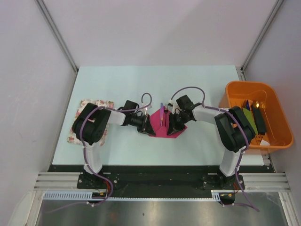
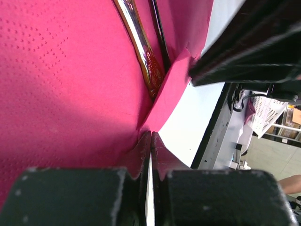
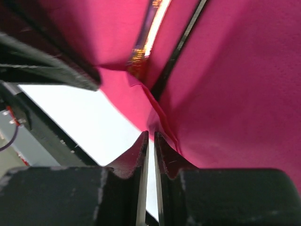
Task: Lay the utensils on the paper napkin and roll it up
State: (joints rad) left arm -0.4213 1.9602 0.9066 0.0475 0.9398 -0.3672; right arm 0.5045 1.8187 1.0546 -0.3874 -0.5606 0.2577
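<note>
Currently, the paper napkin (image 1: 159, 129) lies at the centre of the surface (image 1: 202, 84), with the utensils (image 1: 162, 114) resting on it. Their long axis runs from near to far, away from the arm bases. They sit between the two arms, about equally near to each.

The left fingers (image 2: 134, 162) are pressed together on the napkin's near edge, where a fold of paper runs into the tips. The right fingers (image 3: 134, 157) stand at a narrow slit against the same edge; whether paper is caught between them cannot be told.

In both wrist views, the gold-coloured piece (image 2: 141, 47) and the thin dark piece (image 2: 159, 33) end just beyond the fingertips.

Judgement: rolling should proceed across that long axis, so the held edge must be carried sideways over the utensils, not along them.
</note>
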